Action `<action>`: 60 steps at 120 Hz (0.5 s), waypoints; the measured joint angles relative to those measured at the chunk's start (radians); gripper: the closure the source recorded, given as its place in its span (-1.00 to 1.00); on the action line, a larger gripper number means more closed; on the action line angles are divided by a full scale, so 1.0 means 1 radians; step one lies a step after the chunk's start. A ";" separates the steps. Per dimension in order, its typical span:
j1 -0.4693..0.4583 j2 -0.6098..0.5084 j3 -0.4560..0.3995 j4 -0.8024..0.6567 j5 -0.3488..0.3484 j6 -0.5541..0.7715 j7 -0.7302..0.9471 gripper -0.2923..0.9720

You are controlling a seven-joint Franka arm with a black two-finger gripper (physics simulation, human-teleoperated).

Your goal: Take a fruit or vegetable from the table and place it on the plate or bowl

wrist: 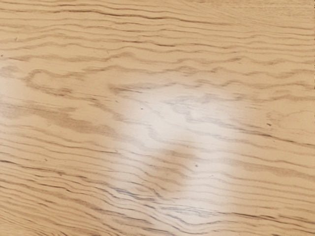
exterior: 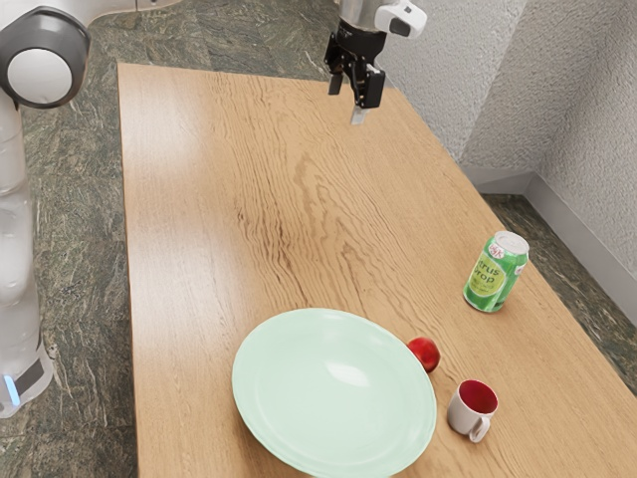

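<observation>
Exterior view: pincer (exterior: 346, 106) above far table (exterior: 249, 199) end, fruit (exterior: 424, 352) beside plate (exterior: 261, 351)

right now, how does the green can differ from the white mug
The green can is taller, with a closed top; the white mug is shorter, open-mouthed, red inside, and has a handle. The can stands farther from the plate; the mug sits close by its rim. Both stand on the table, off the plate's side toward the exterior view's right.
</observation>
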 joint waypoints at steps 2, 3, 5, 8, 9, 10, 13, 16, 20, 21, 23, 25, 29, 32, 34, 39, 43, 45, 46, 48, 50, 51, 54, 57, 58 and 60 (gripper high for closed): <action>0.000 0.000 0.000 0.000 0.000 0.000 0.000 -0.54; -0.001 0.000 -0.001 0.000 0.000 0.000 0.000 -0.54; -0.001 0.000 -0.001 0.000 0.001 0.000 0.000 -0.54; -0.002 0.000 -0.001 0.000 0.001 0.000 0.000 -0.54; -0.002 0.000 -0.001 0.000 0.001 0.000 0.000 -0.54; -0.003 0.000 -0.001 0.000 0.001 0.000 0.000 -0.54; -0.005 0.000 0.000 0.000 -0.002 0.000 0.000 -0.54; -0.007 0.000 0.000 0.000 -0.006 0.000 -0.001 -0.54; -0.008 -0.001 0.000 0.004 -0.010 -0.001 -0.001 -0.54; -0.008 -0.002 0.000 0.008 -0.011 -0.002 -0.001 -0.54; -0.009 -0.005 0.000 0.037 -0.012 -0.007 -0.001 -0.54; -0.007 -0.006 -0.003 0.097 -0.013 -0.015 -0.001 -0.54; 0.003 -0.014 -0.016 0.238 -0.020 -0.030 -0.001 -0.54; 0.013 -0.028 -0.029 0.302 -0.022 -0.044 -0.001 -0.54; 0.031 -0.035 -0.051 0.331 -0.023 -0.053 -0.002 -0.54; 0.052 -0.043 -0.108 0.363 -0.024 -0.074 -0.003 -0.54; 0.026 -0.043 -0.139 0.352 -0.023 -0.089 -0.005 -0.54; 0.000 -0.036 -0.148 0.346 -0.023 -0.095 -0.006 -0.54; -0.014 -0.031 -0.151 0.344 -0.023 -0.098 -0.007 -0.54; -0.044 -0.020 -0.157 0.339 -0.023 -0.104 -0.008 -0.54; -0.074 -0.004 -0.162 0.336 -0.023 -0.109 -0.008 -0.54; -0.088 0.005 -0.164 0.335 -0.024 -0.111 -0.009 -0.54; -0.127 0.034 -0.173 0.332 -0.023 -0.117 -0.010 -0.54; -0.164 0.062 -0.180 0.330 -0.022 -0.122 -0.011 -0.54; -0.177 0.074 -0.180 0.330 -0.021 -0.124 -0.012 -0.54; -0.196 0.097 -0.181 0.329 -0.021 -0.127 -0.013 -0.53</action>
